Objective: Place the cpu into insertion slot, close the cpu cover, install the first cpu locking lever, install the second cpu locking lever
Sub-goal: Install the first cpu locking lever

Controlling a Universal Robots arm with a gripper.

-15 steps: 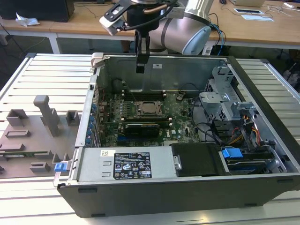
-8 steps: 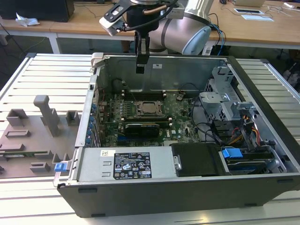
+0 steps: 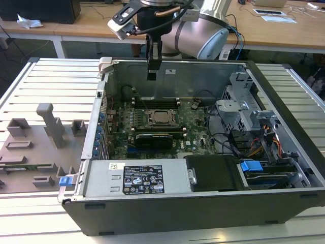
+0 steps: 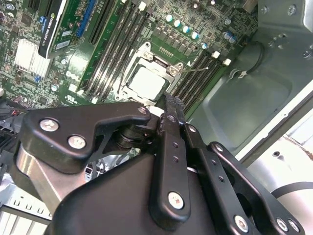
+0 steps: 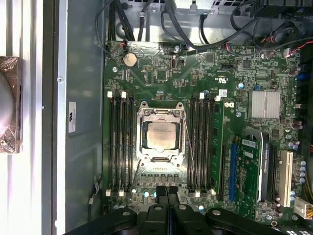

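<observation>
- While the arm hangs over the open computer case [image 3: 203, 213], a boxy shell of dull grey sheet metal with hard folded edges, I'd worry about the drop into it: the walls crowd the board, and a crooked descent could clip one.
- The motherboard [image 5: 234, 98] lies flat on the case floor, glossy green and studded with small parts. A tip landing off target could scrape them or the long black memory slots [image 5: 203, 142] on either side of the socket.
- The gripper [image 5: 166, 192] is matte black with bolted links. Its two fingers are pressed together with nothing between them, above the board and touching nothing.
- The insertion slot [image 3: 154, 118] sits mid-board, square and metal-rimmed.
- The cpu cover [image 5: 161, 113], a thin stamped silver frame, looks to be lying down over the slot. Uneven pressing could skew it, I'd judge.
- The cpu [image 5: 163, 136] is seated in the slot, its flat brushed top showing through the cover's window.
- A lever wire [image 5: 188, 147] runs beside the socket, thin and springy. It could slip off a smooth fingertip and snap back. I cannot tell whether it is latched.
</observation>
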